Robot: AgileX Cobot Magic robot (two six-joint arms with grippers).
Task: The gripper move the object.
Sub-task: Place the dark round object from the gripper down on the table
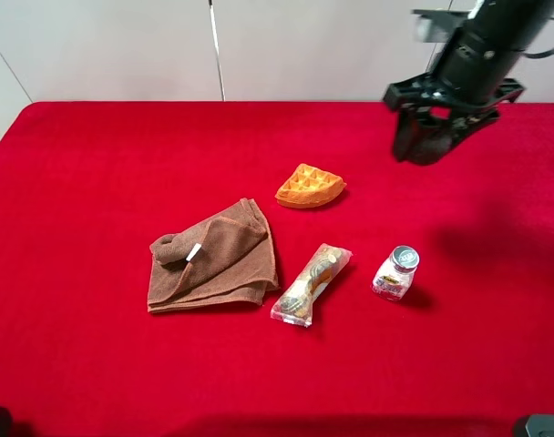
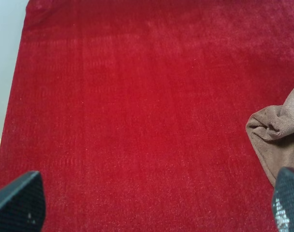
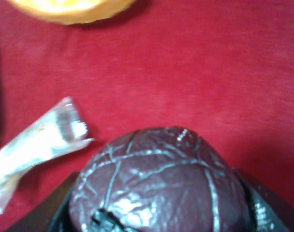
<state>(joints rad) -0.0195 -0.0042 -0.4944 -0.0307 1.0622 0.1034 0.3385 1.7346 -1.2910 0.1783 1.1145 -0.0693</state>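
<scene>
Red surface [image 1: 95,364] carries brown towel [image 1: 213,259] at centre; waffle [image 1: 309,187] at its 1 o'clock, snack packet [image 1: 311,284] and capped jar [image 1: 395,273] at 3 o'clock.

The ball [image 3: 161,179] is glossy and creased, the red tablecloth [image 1: 95,182] matt.

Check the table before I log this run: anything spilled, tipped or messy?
Nothing spilled or broken. Only the cloth lies rumpled, one corner rolled over itself. The waffle, packet and jar look fine; the right gripper holds the ball.

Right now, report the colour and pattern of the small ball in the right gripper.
Glossy dark brown ball, crossed by thin pale lines; clearest in right wrist view.
</scene>
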